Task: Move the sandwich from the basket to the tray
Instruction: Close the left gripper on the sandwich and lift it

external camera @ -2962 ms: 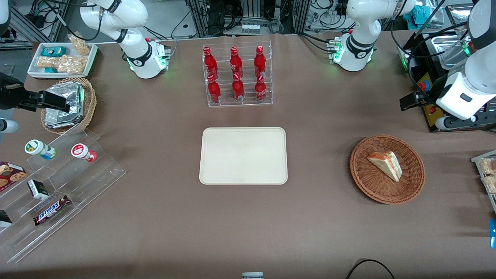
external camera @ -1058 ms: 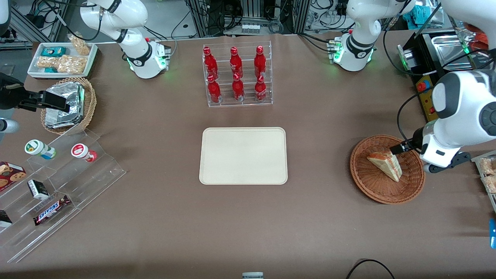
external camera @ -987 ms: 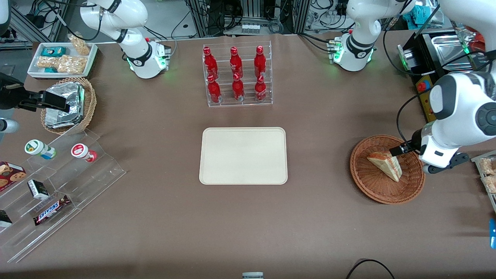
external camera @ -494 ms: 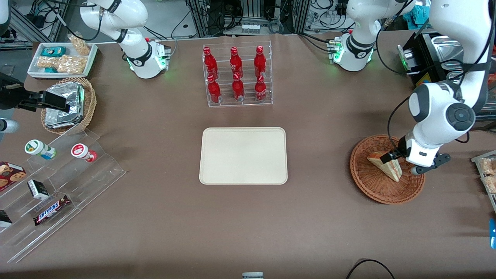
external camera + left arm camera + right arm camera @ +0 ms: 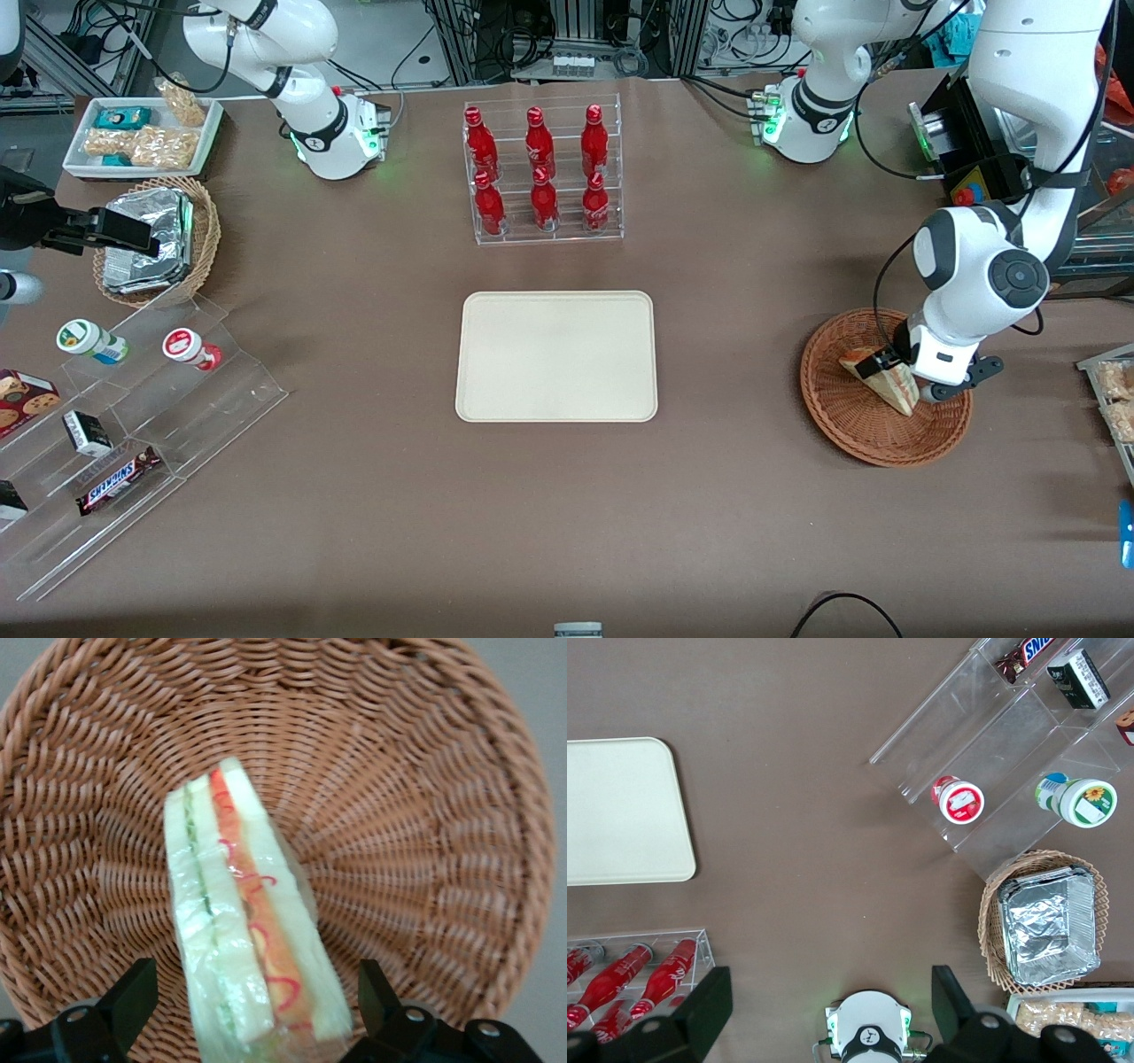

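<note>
**Spread over the wedge, not yet closed**

Front view: sandwich (image 5: 879, 379) lying on its side in the basket (image 5: 850, 434), toward the working arm's end of the table. Gripper (image 5: 889, 362) low over the wedge's wider end, inside the basket's rim. Tray (image 5: 556, 356) bare, at mid-table, well apart from the basket. Rack of red bottles (image 5: 540, 170) standing farther from the camera than the tray, off the straight path between basket and tray.

Left wrist view: sandwich (image 5: 252, 943) seen along its length, white bread outside, green and red-orange layers between, a glossy film seemingly wrapped about it. Basket (image 5: 425, 815) weave all round beneath. Gripper (image 5: 257, 1005) spread wide, one fingertip (image 5: 133, 997) out beside each bread face, a clear gap on either side, nothing pinched, nothing touched so far as can be told.

Right wrist view: tray (image 5: 620, 811) visible; sandwich, basket and gripper out of sight.

Judged as to handling: light, soft, easily crushed; layers apt to slide apart if squeezed across the filling's edge; film perhaps slippery. Best taken across the two flat bread faces near the thick end, as now lined up, with gentle closing only until firm. Probably a little more descent needed first, short of pressing into the wicker.
</note>
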`<action>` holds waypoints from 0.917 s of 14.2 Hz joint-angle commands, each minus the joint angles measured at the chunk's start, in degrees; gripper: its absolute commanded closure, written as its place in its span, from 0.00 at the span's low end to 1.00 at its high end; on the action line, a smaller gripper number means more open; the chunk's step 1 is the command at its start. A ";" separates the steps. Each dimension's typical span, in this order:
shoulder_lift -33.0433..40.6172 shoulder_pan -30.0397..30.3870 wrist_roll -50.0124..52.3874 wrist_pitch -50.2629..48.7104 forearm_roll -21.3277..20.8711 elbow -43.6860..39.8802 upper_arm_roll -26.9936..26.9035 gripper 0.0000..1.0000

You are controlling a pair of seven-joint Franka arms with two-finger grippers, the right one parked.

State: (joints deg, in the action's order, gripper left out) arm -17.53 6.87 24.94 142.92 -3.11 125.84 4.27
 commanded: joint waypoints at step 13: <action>1.10 -3.25 9.33 -11.21 -0.41 -8.48 0.38 0.83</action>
State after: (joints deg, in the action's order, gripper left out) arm -17.50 6.12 32.79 138.72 -3.10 121.76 4.62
